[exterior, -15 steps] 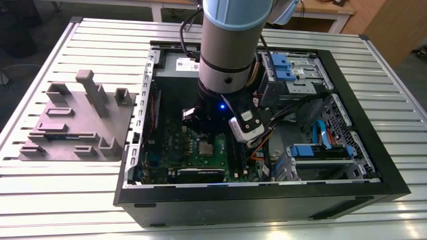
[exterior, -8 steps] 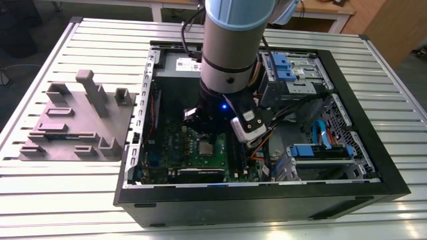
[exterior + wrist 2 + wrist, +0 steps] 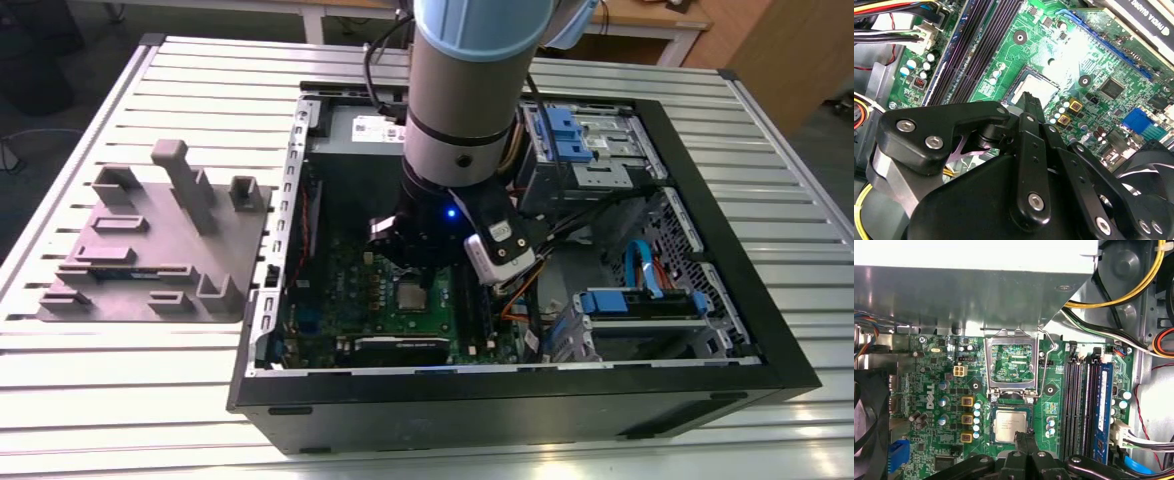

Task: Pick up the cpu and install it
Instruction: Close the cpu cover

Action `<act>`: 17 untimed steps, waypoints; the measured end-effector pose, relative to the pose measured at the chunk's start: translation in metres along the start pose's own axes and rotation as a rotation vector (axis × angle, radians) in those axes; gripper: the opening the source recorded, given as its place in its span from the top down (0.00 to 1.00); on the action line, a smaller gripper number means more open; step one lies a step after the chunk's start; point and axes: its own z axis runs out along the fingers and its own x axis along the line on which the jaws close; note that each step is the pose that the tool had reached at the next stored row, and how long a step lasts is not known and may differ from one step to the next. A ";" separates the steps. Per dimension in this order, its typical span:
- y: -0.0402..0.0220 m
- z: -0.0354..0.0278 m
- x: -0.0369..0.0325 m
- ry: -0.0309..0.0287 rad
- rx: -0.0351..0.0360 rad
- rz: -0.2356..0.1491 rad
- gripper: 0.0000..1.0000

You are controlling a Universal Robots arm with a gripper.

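The cpu (image 3: 1011, 424) is a small silvery square lying flat in its socket on the green motherboard (image 3: 934, 390); it also shows in the second wrist view as the cpu (image 3: 1037, 88) and in the exterior view as the cpu (image 3: 410, 293). The socket's metal load plate (image 3: 1011, 362) stands flipped open beside it, with its lever (image 3: 1046, 367) raised. My gripper (image 3: 1023, 437) hangs just over the chip's near edge, its black fingers (image 3: 1029, 102) shut together with nothing between them. The arm (image 3: 461, 110) reaches down into the open computer case (image 3: 534, 385).
Long black memory slots (image 3: 1081, 405) run close beside the socket. A silver-grey power supply box (image 3: 979, 295) and yellow cables (image 3: 1124, 292) lie behind it, and a black fan (image 3: 869, 425) sits to one side. A grey fixture tray (image 3: 147, 250) rests on the table at the exterior view's left.
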 end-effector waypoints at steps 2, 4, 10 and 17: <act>0.0000 0.0000 0.0000 0.0000 0.0000 0.000 0.90; 0.0000 0.0000 0.0000 0.0000 0.0000 0.000 0.90; 0.0000 0.0000 -0.0018 0.0000 0.0000 -0.003 0.90; -0.0003 -0.0003 -0.0087 -0.0009 -0.0160 -0.030 0.90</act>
